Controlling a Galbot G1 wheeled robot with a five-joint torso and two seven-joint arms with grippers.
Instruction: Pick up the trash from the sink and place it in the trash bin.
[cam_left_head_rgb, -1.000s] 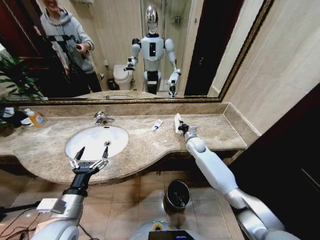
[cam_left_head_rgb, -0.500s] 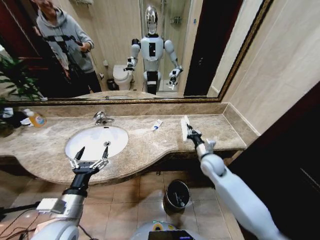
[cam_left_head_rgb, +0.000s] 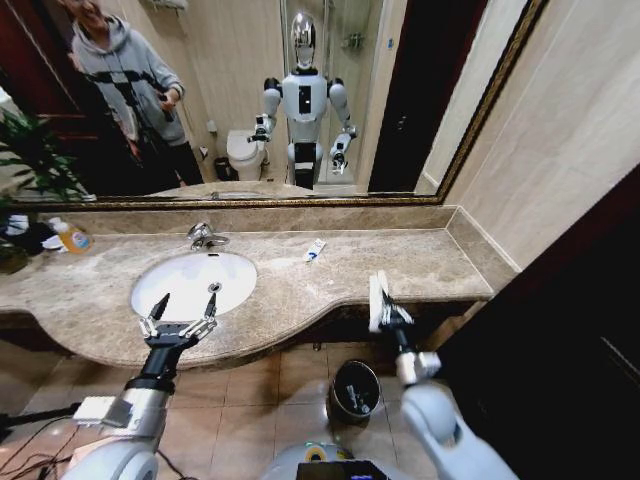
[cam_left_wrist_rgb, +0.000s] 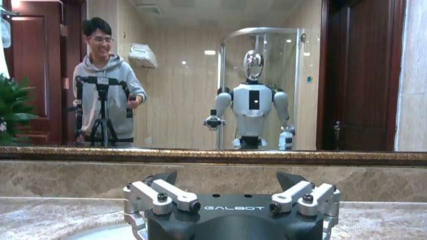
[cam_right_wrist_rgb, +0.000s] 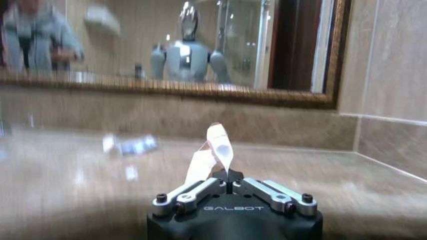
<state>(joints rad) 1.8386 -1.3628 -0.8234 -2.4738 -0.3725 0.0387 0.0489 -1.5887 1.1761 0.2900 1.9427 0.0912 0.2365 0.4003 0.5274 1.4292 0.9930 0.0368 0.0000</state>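
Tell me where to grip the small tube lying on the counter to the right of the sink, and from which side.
Grip the small white tube across its narrow middle, coming straight down from above. It lies flat on the marble counter, slanted, with bare counter on both long sides for the fingers. The open left gripper hovers at the sink's front rim; the right gripper holds a white packet.

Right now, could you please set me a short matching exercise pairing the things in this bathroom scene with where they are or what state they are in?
Things:
1. right end effector
2. left end effector
3. trash bin
4. small tube

Places or states:
A. on the floor below the counter edge
B. lying on the marble to the right of the sink, near the mirror
C. shut on long flat white packets
D. open, above the front rim of the sink

Pairs: 1-C, 2-D, 3-A, 4-B
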